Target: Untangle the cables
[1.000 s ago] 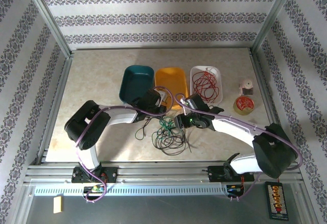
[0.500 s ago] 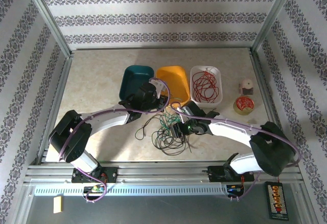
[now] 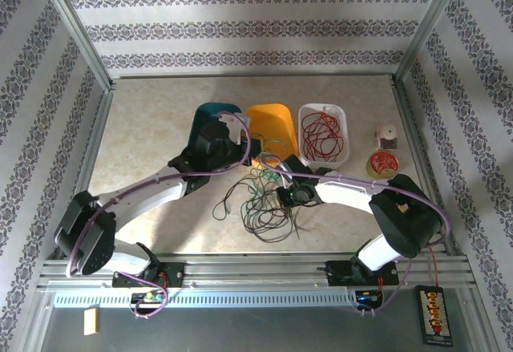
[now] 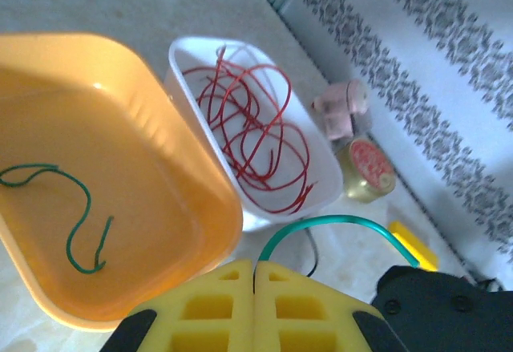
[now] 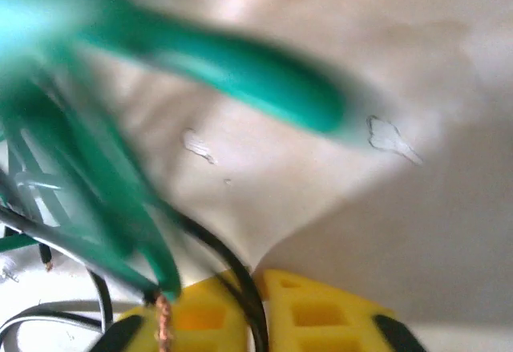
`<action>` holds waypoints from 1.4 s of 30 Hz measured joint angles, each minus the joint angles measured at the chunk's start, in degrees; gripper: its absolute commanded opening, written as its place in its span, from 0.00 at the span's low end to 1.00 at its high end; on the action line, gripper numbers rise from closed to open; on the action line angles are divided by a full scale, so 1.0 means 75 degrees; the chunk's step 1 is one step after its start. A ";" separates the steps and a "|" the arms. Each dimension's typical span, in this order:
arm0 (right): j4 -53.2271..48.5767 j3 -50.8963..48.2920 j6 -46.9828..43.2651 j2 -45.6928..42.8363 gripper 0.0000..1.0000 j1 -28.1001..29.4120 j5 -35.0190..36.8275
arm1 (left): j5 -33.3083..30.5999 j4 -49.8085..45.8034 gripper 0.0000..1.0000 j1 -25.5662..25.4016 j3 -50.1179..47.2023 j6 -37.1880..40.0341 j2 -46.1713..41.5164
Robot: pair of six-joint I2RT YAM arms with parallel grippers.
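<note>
Two grips on one tangle [image 3: 260, 206] of green and black cables, mid-table, just near of the bins.

- left gripper [image 4: 255, 270]: clenched on a green cable [image 4: 337, 222], up over the near edge of the orange bin [image 4: 160, 151]. In the top view a green strand runs from there back down into the pile.
- right gripper [image 5: 255, 280]: closed, low at the right side of the pile. A black cable [image 5: 258, 328] runs into the seam between its pads and looks pinched. Too blurred to tell if any green is caught in with it.
- Already sorted: red cables [image 4: 256, 143] in the white bin [image 4: 180, 55], and one short green piece [image 4: 76, 224] in the orange bin.

Risks from here:
- If the green is looped through the black, pulling it far and up cinches the knot instead of clearing it.
- If the right pinch has green in it too, both arms pull on the same wire. It then either slips out of one set of pads or gets stretched.
- If the right hold is weak, the whole pile drags toward the bins and the black goes along.
- The wire is thin and slick, with little pad contact, so a jerk could pop it loose mid-air and drop it back on the pile.
- The green tail could hang over the orange rim on release and slide back out.

Judgement: pull slowly and watch the black for movement.
</note>
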 measured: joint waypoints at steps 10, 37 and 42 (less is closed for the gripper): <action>0.0341 -0.0239 0.0271 -0.0076 0.00 -0.0245 -0.0373 | 0.0242 0.0003 0.00 0.0694 -0.0428 -0.0600 -0.0822; 0.0868 -0.0259 -0.0560 -0.2224 0.72 -0.0067 -0.0895 | 0.1457 0.0315 0.00 0.0921 -0.1116 -0.1262 -0.0807; 0.0886 0.0574 -0.0679 -0.1550 0.73 -0.0064 -0.1169 | 0.1425 0.0484 0.00 0.0813 -0.1119 -0.1343 -0.0790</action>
